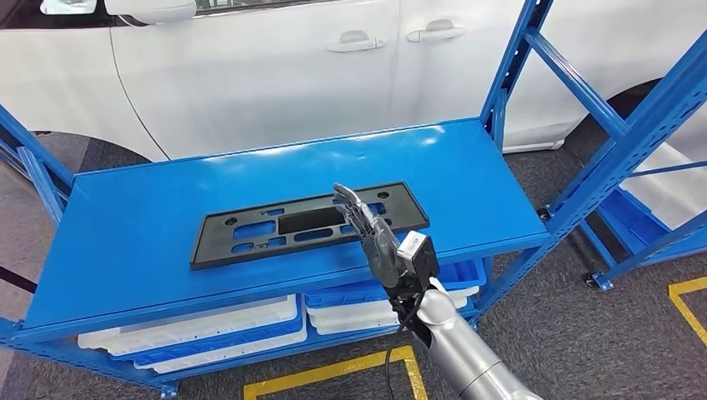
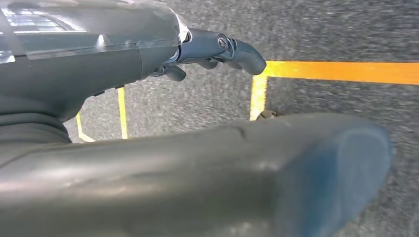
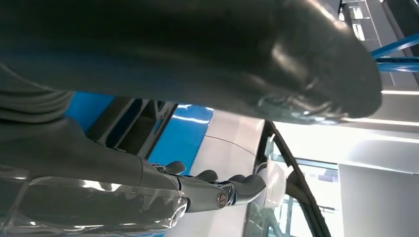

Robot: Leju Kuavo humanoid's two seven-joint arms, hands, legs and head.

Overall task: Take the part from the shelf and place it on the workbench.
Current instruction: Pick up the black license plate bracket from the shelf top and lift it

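A flat black plastic part [image 1: 275, 227] with several slots lies on the blue shelf top [image 1: 167, 217]. My right hand [image 1: 367, 229] reaches over the part's right portion with its fingers stretched out and apart, holding nothing. In the right wrist view the fingers [image 3: 237, 190] and thumb [image 3: 296, 64] stand apart, with the black part [image 3: 131, 123] behind them. My left hand [image 2: 217, 49] hangs over the grey floor, fingers loosely extended and empty.
A white car [image 1: 275, 58] stands right behind the shelf. Blue uprights [image 1: 617, 142] rise at the shelf's right end. White and blue trays [image 1: 208, 329] sit on the lower level. Yellow floor lines [image 1: 333, 371] mark the grey carpet in front.
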